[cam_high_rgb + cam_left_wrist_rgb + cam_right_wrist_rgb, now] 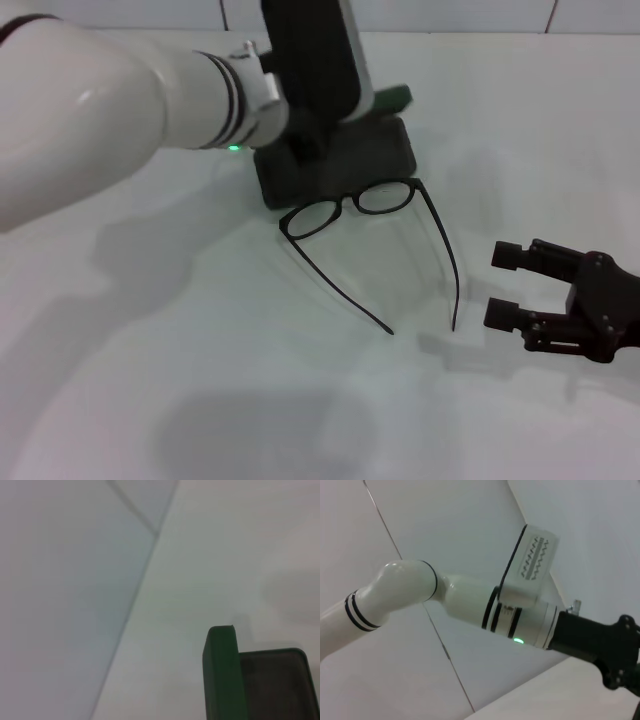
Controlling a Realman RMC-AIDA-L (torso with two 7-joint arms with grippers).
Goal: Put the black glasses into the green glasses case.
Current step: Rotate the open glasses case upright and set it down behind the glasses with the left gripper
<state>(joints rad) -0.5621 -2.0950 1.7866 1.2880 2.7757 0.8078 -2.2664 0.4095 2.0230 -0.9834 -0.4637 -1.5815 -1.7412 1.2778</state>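
Note:
The black glasses (352, 204) lie unfolded on the white table, rims toward the case and both temple arms pointing to the front. The green glasses case (345, 160) stands just behind them, its dark inside showing and a green edge at its far right. The left wrist view shows its green rim (222, 675) and dark lining (275, 685). My left gripper (300, 140) is closed on the case near the middle of its back edge, and its tips are hidden by its body. My right gripper (505, 285) is open and empty, low over the table to the right of the right temple arm's tip.
The bulky white left arm (120, 110) reaches across the left rear of the table and also shows in the right wrist view (470, 600). A tiled wall (450, 15) runs behind the white table (200, 380).

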